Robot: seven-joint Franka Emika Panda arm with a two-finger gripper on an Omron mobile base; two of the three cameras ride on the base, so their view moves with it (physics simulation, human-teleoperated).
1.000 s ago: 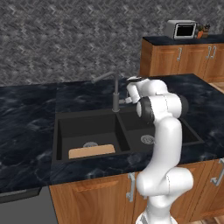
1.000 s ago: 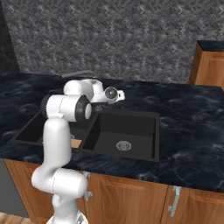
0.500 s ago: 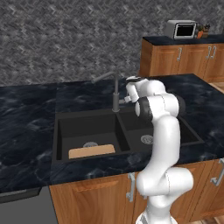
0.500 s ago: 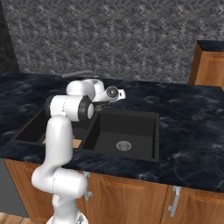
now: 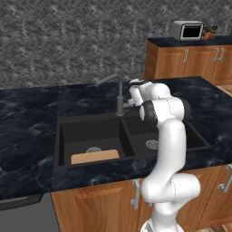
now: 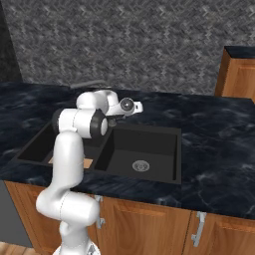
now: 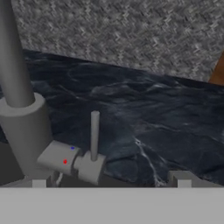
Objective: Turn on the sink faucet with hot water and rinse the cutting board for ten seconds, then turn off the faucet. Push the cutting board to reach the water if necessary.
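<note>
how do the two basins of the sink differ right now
The left basin holds the tan cutting board, lying flat at its front beside the drain; the right basin holds only its round silver drain. The faucet spout angles over the left basin, not the right. Both are matte black, rectangular and dry: no water runs.

No text, brand, number or sign can be read anywhere in these pictures. The only marks are two small dots — one red, one blue — on the grey block at the side of the dark grey metal sink faucet (image 7: 26,127), beside its thin upright lever (image 7: 94,133). They are plain colour marks, without letters. The small silver appliance (image 5: 187,30) on the far wooden cabinet shows no legible label — too small to tell.
</note>
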